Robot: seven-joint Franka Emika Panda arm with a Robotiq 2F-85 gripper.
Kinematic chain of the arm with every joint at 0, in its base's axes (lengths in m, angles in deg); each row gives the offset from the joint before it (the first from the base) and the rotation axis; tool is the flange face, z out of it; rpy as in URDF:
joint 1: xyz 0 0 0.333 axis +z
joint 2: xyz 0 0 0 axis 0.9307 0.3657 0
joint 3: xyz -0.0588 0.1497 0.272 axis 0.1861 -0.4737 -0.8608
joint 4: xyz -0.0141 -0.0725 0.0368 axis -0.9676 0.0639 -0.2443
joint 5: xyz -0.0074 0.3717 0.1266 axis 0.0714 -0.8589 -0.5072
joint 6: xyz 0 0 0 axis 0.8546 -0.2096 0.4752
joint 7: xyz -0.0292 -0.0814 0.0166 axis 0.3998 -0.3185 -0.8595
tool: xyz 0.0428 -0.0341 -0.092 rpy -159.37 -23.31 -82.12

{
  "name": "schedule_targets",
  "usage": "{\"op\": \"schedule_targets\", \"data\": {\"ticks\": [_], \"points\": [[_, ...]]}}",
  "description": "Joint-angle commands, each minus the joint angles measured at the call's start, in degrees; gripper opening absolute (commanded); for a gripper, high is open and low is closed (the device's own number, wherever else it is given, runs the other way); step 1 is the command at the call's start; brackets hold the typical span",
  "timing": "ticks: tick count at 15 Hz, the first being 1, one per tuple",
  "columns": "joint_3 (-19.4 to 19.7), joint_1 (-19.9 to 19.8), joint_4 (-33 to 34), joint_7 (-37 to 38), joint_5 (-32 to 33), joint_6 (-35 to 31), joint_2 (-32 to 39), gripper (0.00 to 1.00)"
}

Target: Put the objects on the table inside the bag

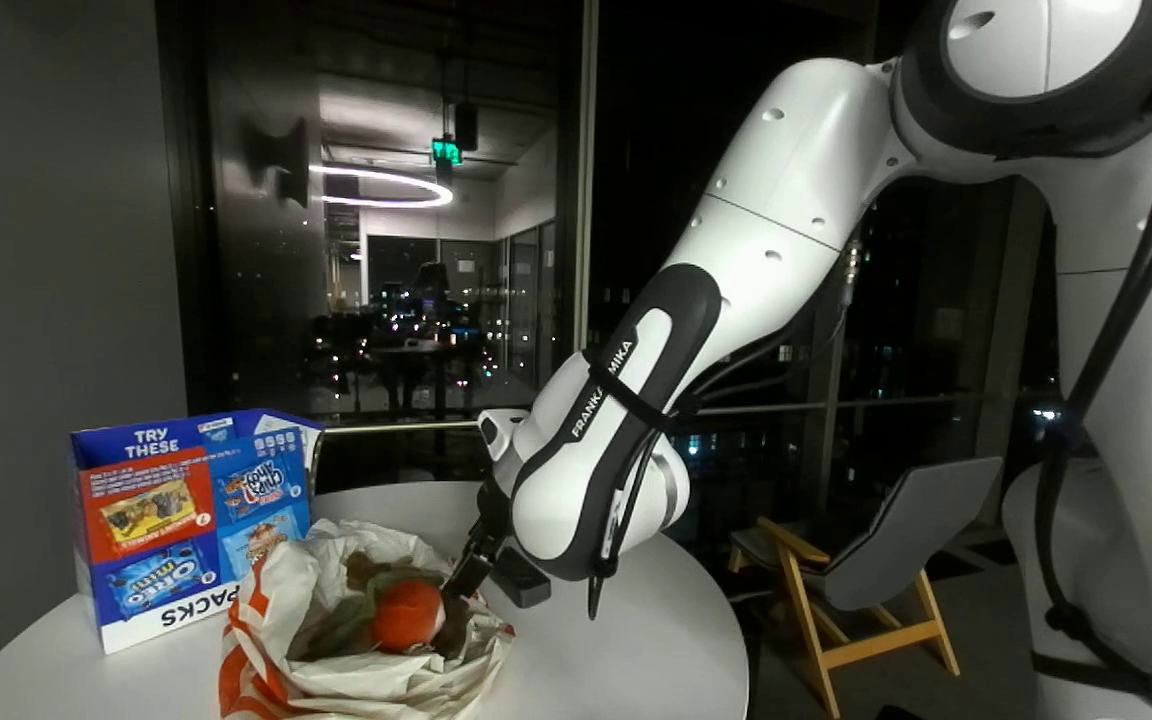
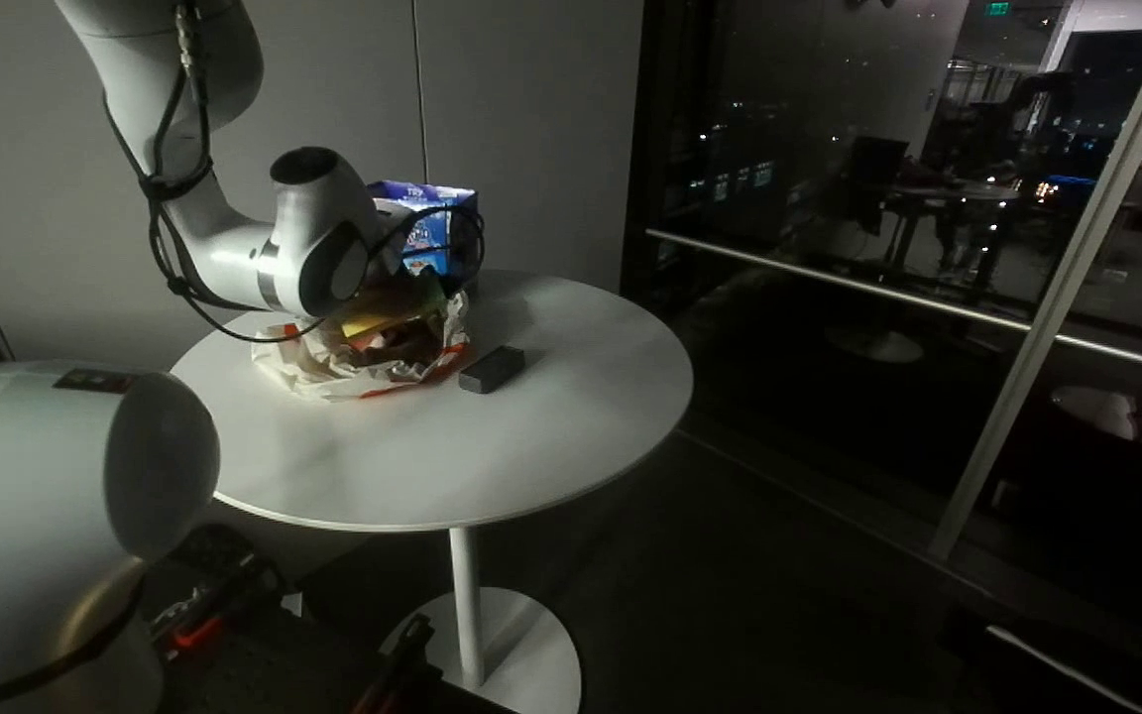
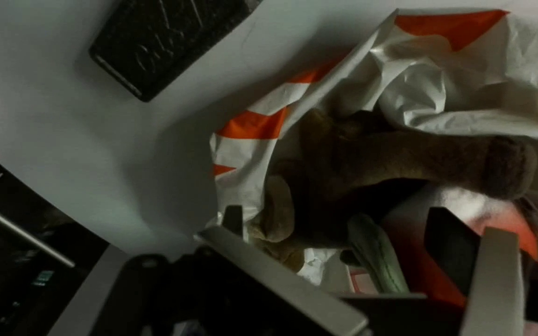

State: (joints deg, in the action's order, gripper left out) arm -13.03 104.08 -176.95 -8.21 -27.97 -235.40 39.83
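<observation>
- Done: a red round thing [image 1: 408, 616] lies inside the bag [image 1: 286, 590], along with a brown, plush-looking thing [image 3: 437, 156] and a greenish thing [image 3: 376, 252] only partly in view.
- Left: the dark block [image 2: 492, 369] rests on the surface [image 2: 531, 446], just beside the bag and outside it.
- The fingers [image 3: 495, 275] stand wide apart at the bag's mouth with nothing gripped; whether they touch the contents, I cannot tell.
- Judging from this, the task is mostly finished: the block seems the one item remaining, and the blue carton [image 1: 198, 530] near the bag is probably not meant to go in.
</observation>
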Motion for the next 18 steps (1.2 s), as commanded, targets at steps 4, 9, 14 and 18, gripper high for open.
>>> {"op": "schedule_targets", "data": {"ticks": [4, 9, 14, 18], "points": [[6.1, 6.1, -0.9, 0.9, -12.1, -2.9, -1.3, 1.0], [12.7, 8.9, 3.0, 1.6, -23.5, 0.3, 4.4, 1.0], [12.7, 7.4, 6.9, 3.4, -23.2, 15.5, 2.9, 1.0], [2.2, -5.5, 9.5, 18.0, -8.3, 20.4, 1.8, 1.0]]}}
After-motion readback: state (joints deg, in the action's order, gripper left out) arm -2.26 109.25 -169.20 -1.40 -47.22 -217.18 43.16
